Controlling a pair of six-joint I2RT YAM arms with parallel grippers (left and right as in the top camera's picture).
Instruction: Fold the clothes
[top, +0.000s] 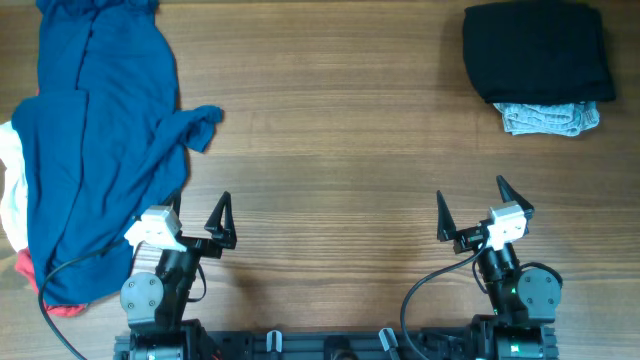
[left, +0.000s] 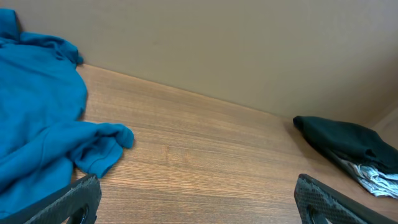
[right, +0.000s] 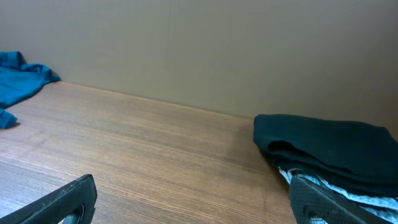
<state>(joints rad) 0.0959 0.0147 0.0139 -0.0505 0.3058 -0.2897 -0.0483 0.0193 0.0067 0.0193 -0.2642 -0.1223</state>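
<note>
Overhead: left gripper (top: 198, 212) and right gripper (top: 470, 205) both spread wide, holding nothing. Crumpled blue fabric garment (top: 100, 140) lies ahead and just outboard of left jaws and runs out of frame at the far side. White and red cloth (top: 8, 190) peeks from under it. Folded black fabric garment (top: 538, 50) on a pale denim piece (top: 548, 118) sits well ahead of right jaws. Likely step: drag blue to centre and flatten first, pinching a hem, not a bunched lump.

Left wrist: blue sleeve ahead-left of jaws, bare wooden table (left: 205, 155) straight ahead.

Right wrist: black stack ahead-right of jaws, open wood ahead-left up to the back wall.
</note>
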